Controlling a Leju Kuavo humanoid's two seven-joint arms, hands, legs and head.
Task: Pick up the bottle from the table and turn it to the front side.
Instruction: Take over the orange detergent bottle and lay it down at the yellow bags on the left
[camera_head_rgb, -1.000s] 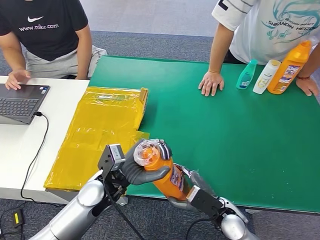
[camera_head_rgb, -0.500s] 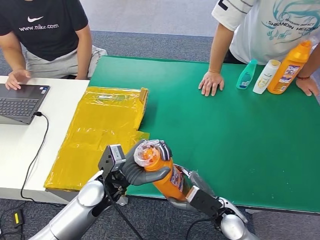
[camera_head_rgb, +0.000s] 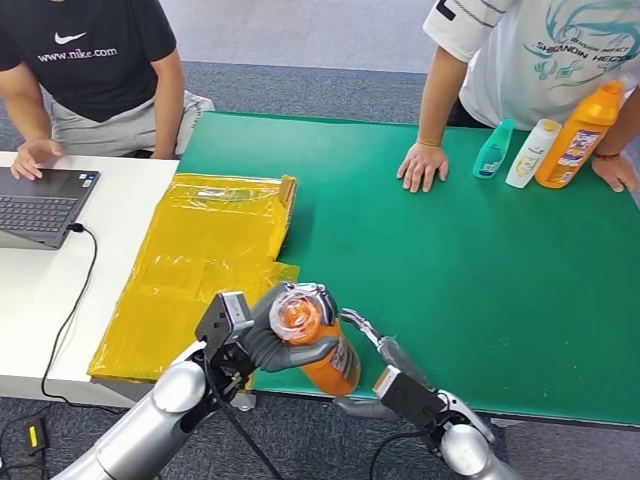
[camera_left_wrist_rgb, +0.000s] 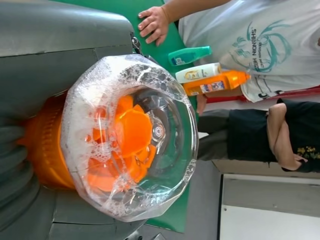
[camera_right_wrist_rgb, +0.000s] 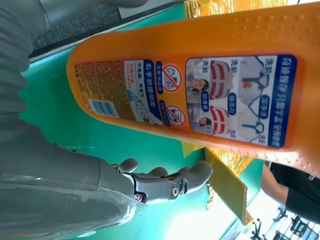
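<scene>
Left robot hand grips the orange detergent bottle at its clear-capped top, lifted over the near edge of the green table. Bottle's long axis tilts down and right toward the right robot hand, fingers spread, holding nothing, just beside the body.

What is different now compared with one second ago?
The right hand has let go of the orange bottle and its fingers are spread apart. The left hand still holds the cap end. The three bottles at the far edge stayed.
</scene>
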